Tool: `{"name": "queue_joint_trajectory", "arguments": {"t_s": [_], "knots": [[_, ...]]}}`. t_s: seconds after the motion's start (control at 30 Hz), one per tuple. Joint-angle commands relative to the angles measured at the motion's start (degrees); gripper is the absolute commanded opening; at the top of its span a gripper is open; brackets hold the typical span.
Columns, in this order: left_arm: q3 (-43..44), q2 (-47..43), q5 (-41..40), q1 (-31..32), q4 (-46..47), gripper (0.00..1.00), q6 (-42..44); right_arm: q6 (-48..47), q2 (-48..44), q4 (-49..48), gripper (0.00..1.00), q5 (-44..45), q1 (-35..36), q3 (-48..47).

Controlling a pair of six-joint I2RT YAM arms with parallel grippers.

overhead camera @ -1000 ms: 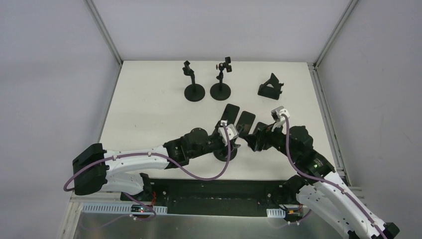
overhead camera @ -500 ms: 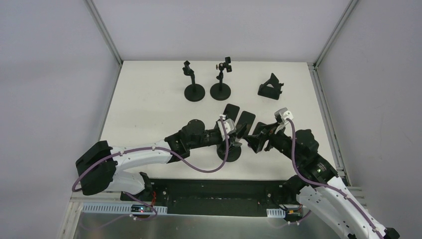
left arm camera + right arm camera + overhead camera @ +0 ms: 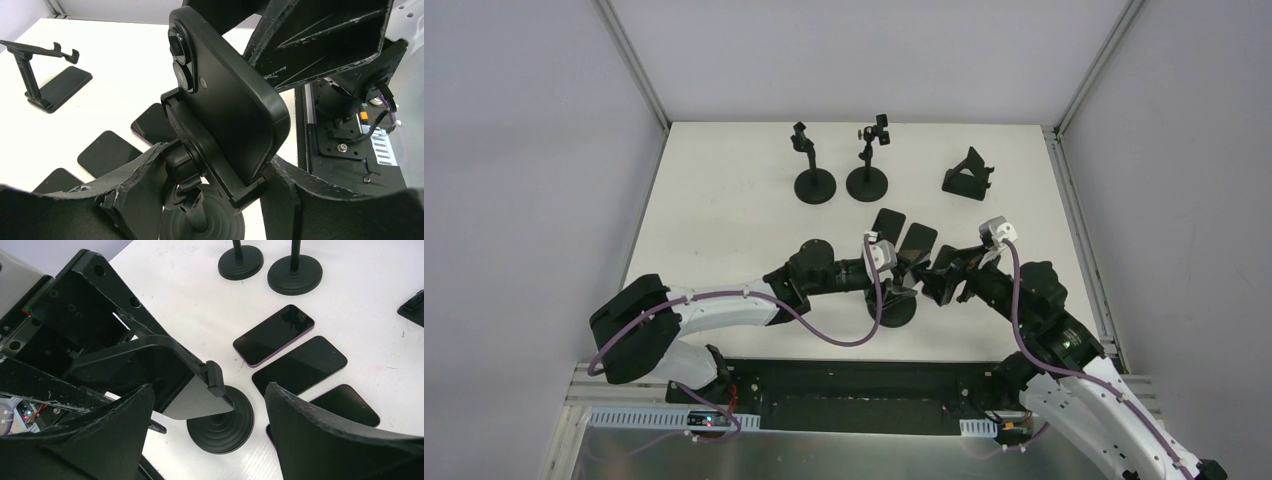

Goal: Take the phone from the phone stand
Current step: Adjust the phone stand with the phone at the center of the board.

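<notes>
A black phone [image 3: 225, 100] sits clamped in a black phone stand [image 3: 200, 155] with a round base [image 3: 894, 312], near the table's front middle. My left gripper [image 3: 215, 160] is shut on the stand's holder just below the phone, one finger [image 3: 135, 185] on each side. My right gripper [image 3: 207, 390] is open, its fingers [image 3: 310, 430] wide apart on either side of the phone's [image 3: 155, 370] free end without touching it. In the top view the two grippers, left [image 3: 892, 282] and right [image 3: 930, 284], meet over the stand.
Three phones lie flat behind the stand: [image 3: 887, 223], [image 3: 918, 240], [image 3: 944, 258]. Two tall stands with round bases [image 3: 814, 185] [image 3: 866, 182] and a folding stand [image 3: 969, 175] are at the back. The table's front edge is just in front of the base.
My left gripper has turned a little but has hardly moved from its place. My right wrist has moved slightly right. The stand's base shows a little farther right.
</notes>
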State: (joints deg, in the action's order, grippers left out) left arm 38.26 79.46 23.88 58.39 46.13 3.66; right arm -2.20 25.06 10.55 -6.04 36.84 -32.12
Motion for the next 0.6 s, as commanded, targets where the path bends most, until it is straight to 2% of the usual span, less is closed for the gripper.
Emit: {"name": "queue_joint_trajectory", "arguments": {"t_s": [0.0,0.03,0.07,0.1,0.2,0.23,0.27,0.3,0.47,0.57], "knots": [[-2.1,1.3,2.5,0.1,-0.3,0.41,-2.6,-0.7,0.0,-2.3,0.85,1.7,-0.3,0.0],[-2.1,1.4,2.4,0.0,-0.2,0.49,-2.6,-0.6,0.0,-2.3,0.85,1.7,-0.3,0.0],[-2.1,1.4,2.3,0.1,-0.2,0.62,-2.6,-0.5,0.0,-2.2,0.85,1.7,-0.3,0.0],[-2.1,1.5,2.3,0.1,-0.1,0.66,-2.6,-0.5,0.0,-2.2,0.85,1.6,-0.3,0.1],[-1.9,1.8,2.9,0.0,0.2,0.69,-2.7,-0.3,0.0,-2.0,0.85,1.6,-0.3,0.1],[-1.9,1.9,3.2,0.0,0.4,0.81,-2.8,-0.3,0.0,-2.0,0.85,1.5,-0.2,0.1],[-1.8,2.1,3.5,0.0,0.6,0.87,-2.9,-0.2,0.0,-1.8,0.85,1.6,-0.2,0.1],[-1.8,2.2,3.7,0.0,1.0,0.97,-3.1,-0.3,0.1,-1.7,0.85,1.6,-0.3,0.0],[-2.5,2.4,3.4,-0.4,4.1,0.99,-3.5,-0.3,0.4,-1.6,0.85,1.5,-0.2,-0.1],[-3.6,2.6,3.2,-1.2,8.1,0.99,-6.8,-0.1,0.6,-1.4,0.85,1.5,-0.3,-0.4]]}}
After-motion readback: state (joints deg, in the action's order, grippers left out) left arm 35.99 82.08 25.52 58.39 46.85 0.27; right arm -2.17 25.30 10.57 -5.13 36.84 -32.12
